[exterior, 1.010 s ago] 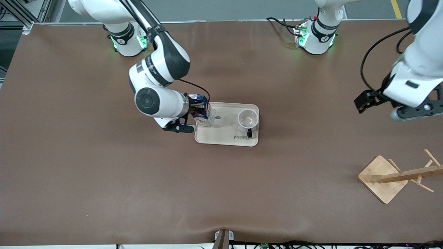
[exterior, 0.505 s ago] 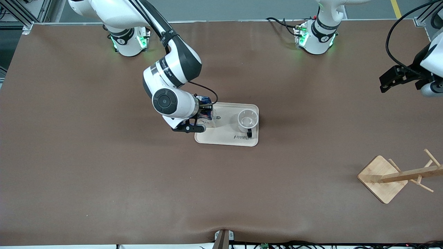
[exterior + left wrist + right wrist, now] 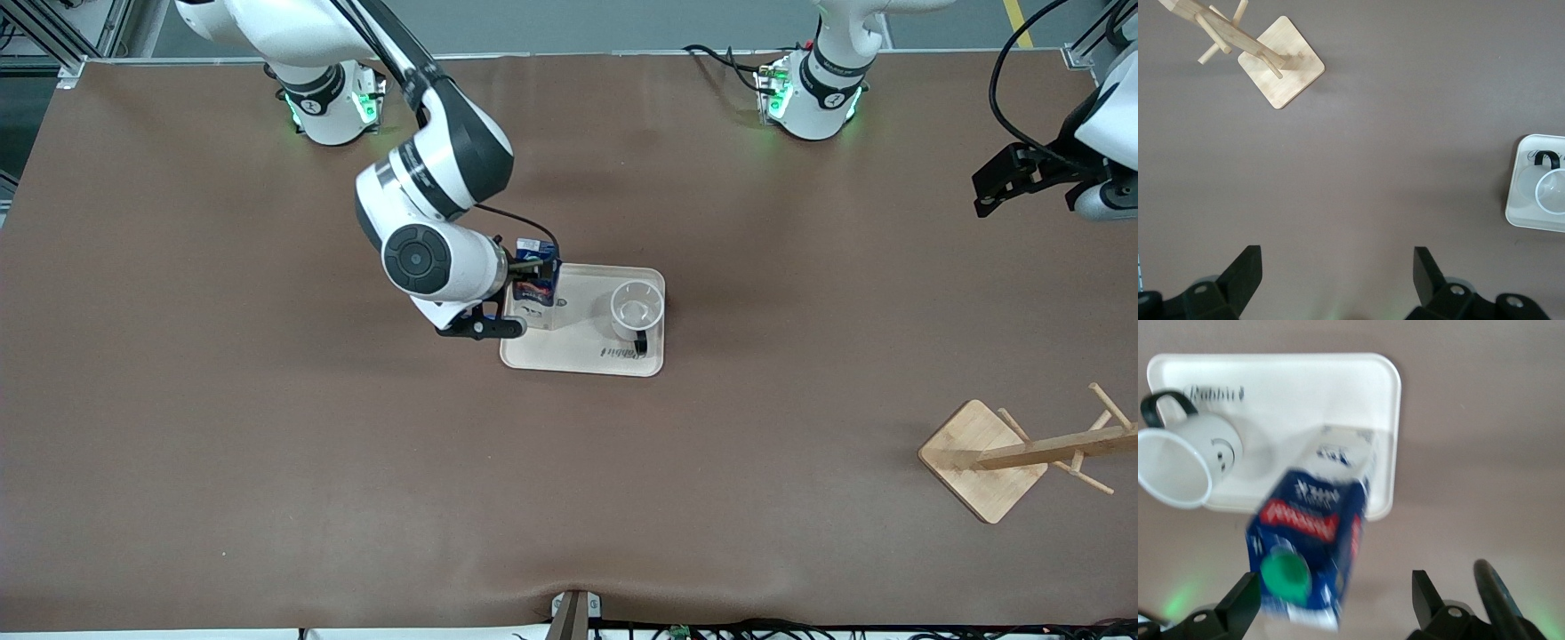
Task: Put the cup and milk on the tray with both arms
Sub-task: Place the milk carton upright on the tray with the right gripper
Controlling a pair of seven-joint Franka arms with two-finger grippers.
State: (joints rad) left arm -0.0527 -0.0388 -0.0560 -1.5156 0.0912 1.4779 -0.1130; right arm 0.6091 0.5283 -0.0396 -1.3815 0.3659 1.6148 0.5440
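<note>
Cream and flat, the tray (image 3: 582, 356) lies in the middle of the brown bench (image 3: 267, 444). The cup (image 3: 637, 308) stands on the tray, at the end toward the left arm, with its black handle turned to the front camera. The milk (image 3: 536, 277) stands on the tray too, at the end toward the right arm, and it looks upright. The right gripper (image 3: 1335, 603) is just above the milk. Its fingers (image 3: 1238, 607) are spread wide apart, and the carton's green cap sits between them. They do not seem to press the milk. The left gripper (image 3: 1338, 280) is up in the air, well away from the tray, over the left arm's end of the bench. Its fingers (image 3: 1245, 273) are wide open and hold nothing. A wooden cup rack (image 3: 1022, 453) stands near the left arm's end, nearer the front camera than the tray.
</note>
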